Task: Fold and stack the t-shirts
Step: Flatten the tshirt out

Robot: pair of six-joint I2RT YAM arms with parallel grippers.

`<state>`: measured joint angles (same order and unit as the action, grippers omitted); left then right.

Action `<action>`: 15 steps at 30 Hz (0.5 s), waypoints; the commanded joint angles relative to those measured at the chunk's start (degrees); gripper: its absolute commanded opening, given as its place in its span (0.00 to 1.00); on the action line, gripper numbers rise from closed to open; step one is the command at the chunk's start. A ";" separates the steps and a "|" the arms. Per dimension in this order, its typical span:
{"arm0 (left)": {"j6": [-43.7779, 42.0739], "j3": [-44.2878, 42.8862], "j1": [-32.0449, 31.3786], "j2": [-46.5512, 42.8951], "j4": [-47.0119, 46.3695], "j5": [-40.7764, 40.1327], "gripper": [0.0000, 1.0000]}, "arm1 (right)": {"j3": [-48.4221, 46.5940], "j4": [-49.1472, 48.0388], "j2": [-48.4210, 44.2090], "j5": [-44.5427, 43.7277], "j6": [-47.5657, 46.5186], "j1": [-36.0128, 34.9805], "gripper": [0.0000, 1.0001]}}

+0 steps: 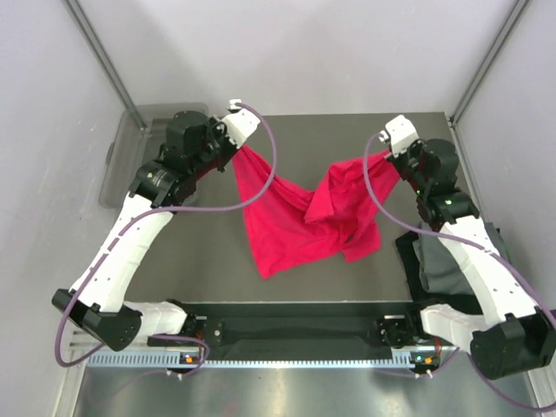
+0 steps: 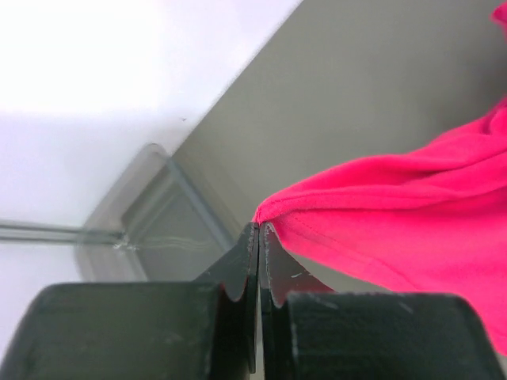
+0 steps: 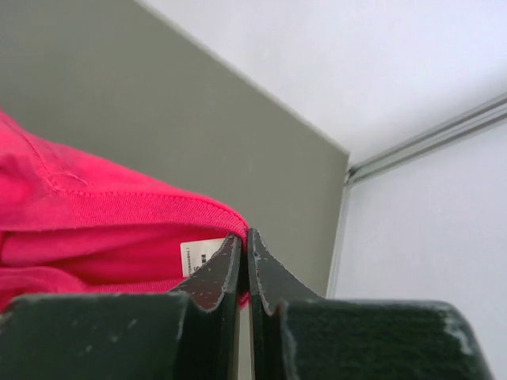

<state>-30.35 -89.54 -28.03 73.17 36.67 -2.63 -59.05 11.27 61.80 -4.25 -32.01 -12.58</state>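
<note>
A bright red t-shirt (image 1: 295,217) hangs crumpled between both arms above the grey table (image 1: 347,130). My left gripper (image 1: 236,149) is shut on its upper left edge; in the left wrist view the red t-shirt (image 2: 396,214) runs off to the right from the left gripper (image 2: 261,228). My right gripper (image 1: 388,158) is shut on the other end of the shirt. In the right wrist view the right gripper (image 3: 243,236) pinches the red t-shirt (image 3: 95,214) at a hem beside a small white tag (image 3: 200,255). Dark grey t-shirts (image 1: 443,261) lie at the right, partly hidden under the right arm.
A clear plastic bin (image 1: 130,148) stands at the table's far left corner, also seen as a clear plastic bin (image 2: 142,214) in the left wrist view. White walls and metal frame posts (image 1: 486,61) enclose the table on three sides.
</note>
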 commanded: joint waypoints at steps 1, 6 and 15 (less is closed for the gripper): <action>-0.16 5.04 0.17 0.14 2.89 4.10 0.00 | 5.51 1.57 4.11 -2.25 -1.04 0.97 0.00; 1.96 13.50 0.17 0.66 0.69 5.62 0.00 | 10.97 0.16 13.33 -6.81 -1.48 2.38 0.14; 4.42 19.31 0.52 3.21 -3.35 3.42 0.00 | 10.90 15.24 -4.06 30.74 -25.26 -0.06 0.54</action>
<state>-27.81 -71.05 -27.83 77.17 37.69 0.93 -46.30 21.02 65.43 6.81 -44.51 -10.48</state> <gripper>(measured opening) 0.010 0.538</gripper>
